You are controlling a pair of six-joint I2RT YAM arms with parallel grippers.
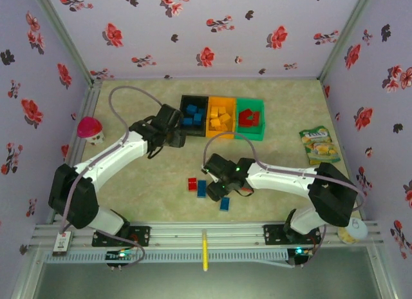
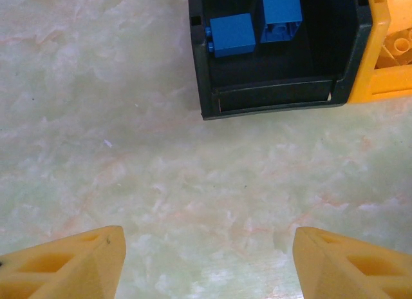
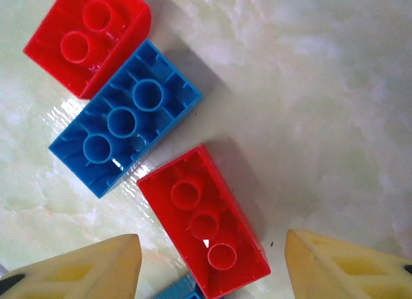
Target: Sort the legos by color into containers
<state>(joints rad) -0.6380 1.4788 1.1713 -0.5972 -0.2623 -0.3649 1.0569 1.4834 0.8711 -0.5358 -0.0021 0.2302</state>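
Marbled table (image 1: 141,196): mushroom toy (image 1: 90,129) and snack packet (image 1: 319,145) sit aside, left claw (image 2: 209,247) and right claw (image 3: 212,254) both spread apart.

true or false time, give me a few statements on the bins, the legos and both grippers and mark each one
1. The black bin holds blue legos. True.
2. The green bin holds yellow legos. False: it holds red legos.
3. The left gripper grips a lego. False: it is open over bare table.
4. The right gripper is open with a red lego between its jaws. True.
5. Every lego is in a bin. False: a blue lego and others lie loose on the table.
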